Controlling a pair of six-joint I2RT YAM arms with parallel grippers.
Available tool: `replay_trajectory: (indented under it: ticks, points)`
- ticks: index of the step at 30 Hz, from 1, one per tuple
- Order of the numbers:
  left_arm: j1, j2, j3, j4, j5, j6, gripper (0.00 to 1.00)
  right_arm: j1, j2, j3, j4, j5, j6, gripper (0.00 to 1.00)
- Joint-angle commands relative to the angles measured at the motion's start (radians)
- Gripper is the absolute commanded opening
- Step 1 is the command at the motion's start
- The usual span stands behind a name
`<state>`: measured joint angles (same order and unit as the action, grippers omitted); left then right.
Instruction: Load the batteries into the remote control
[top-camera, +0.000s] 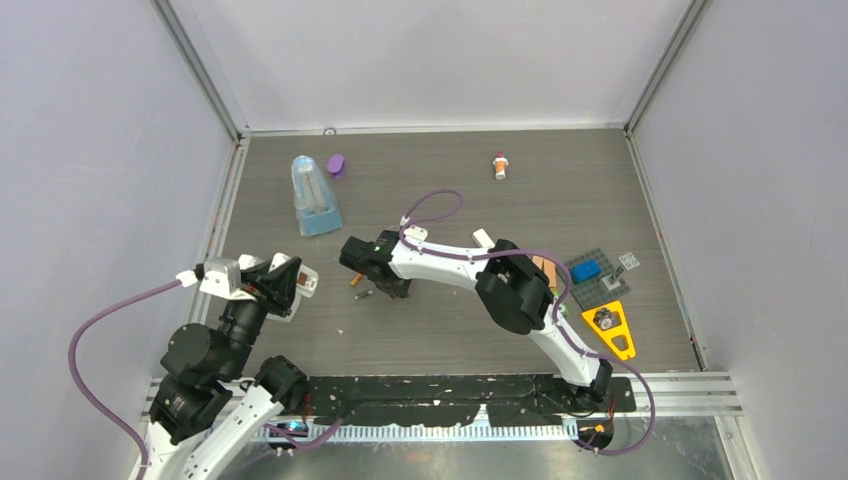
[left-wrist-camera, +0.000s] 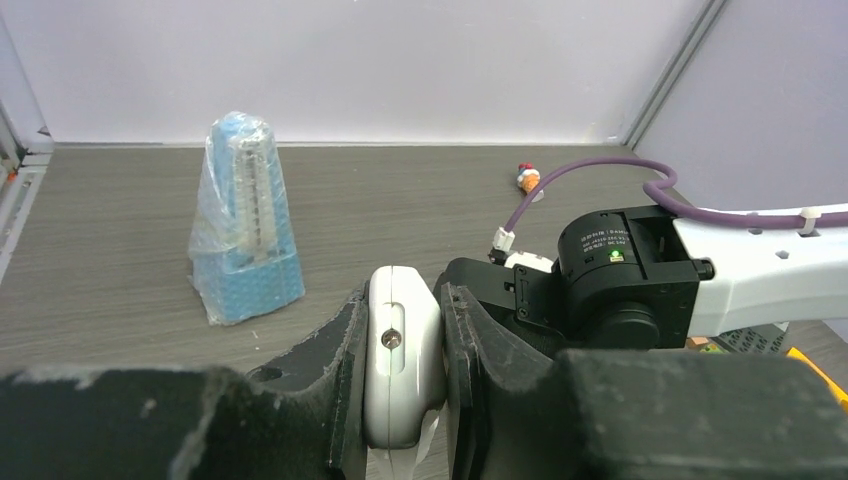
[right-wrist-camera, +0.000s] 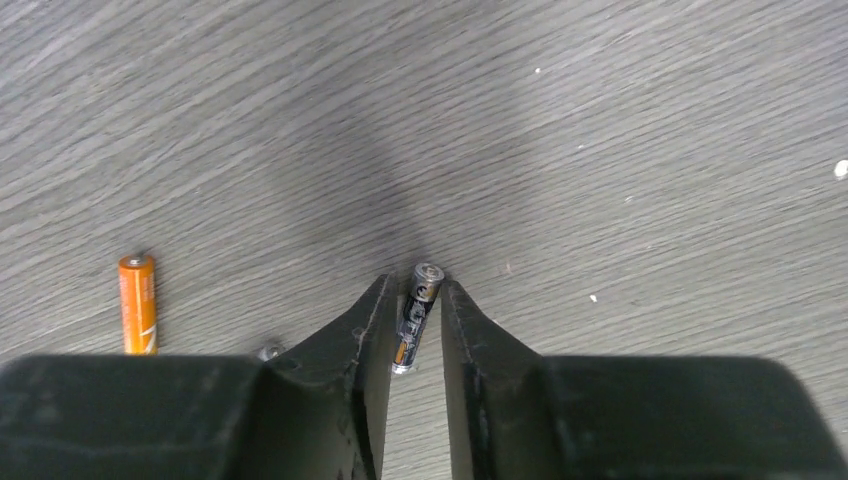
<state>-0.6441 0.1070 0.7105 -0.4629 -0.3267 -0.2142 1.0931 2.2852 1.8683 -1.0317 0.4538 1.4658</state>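
My left gripper is shut on the white remote control and holds it edge-on; in the top view the left gripper is at the left, above the table. My right gripper is down at the table, its jaws closing on a dark battery that lies between the fingers. In the top view the right gripper is mid-table. An orange battery lies to its left and also shows in the top view. A silvery tip peeks from behind a finger. The purple battery is out of view.
A blue metronome in plastic wrap and a purple object stand at the back left. A small red-and-white bottle lies at the back. A grey brick plate and an orange triangle sit at the right.
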Motion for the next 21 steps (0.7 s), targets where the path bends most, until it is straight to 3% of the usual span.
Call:
replay_trajectory:
  ticks: [1, 6, 10, 14, 21]
  points:
    - [-0.002, 0.004, 0.0, 0.034, -0.03, -0.016, 0.0, 0.0, 0.027, -0.013, -0.089, 0.082, 0.017, 0.25]
    - [-0.002, 0.012, -0.001, 0.03, -0.018, -0.026, 0.0, 0.0, -0.006, -0.053, -0.035, 0.095, -0.047, 0.1]
    - [-0.002, 0.028, 0.001, 0.022, 0.004, -0.042, 0.0, 0.001, -0.096, -0.173, 0.097, 0.113, -0.119, 0.05]
    - [-0.003, 0.054, 0.003, 0.008, 0.059, -0.077, 0.0, 0.001, -0.242, -0.327, 0.309, 0.144, -0.249, 0.05]
    - [-0.003, 0.149, 0.008, 0.031, 0.248, -0.166, 0.0, -0.001, -0.637, -0.721, 0.805, 0.13, -0.67, 0.05]
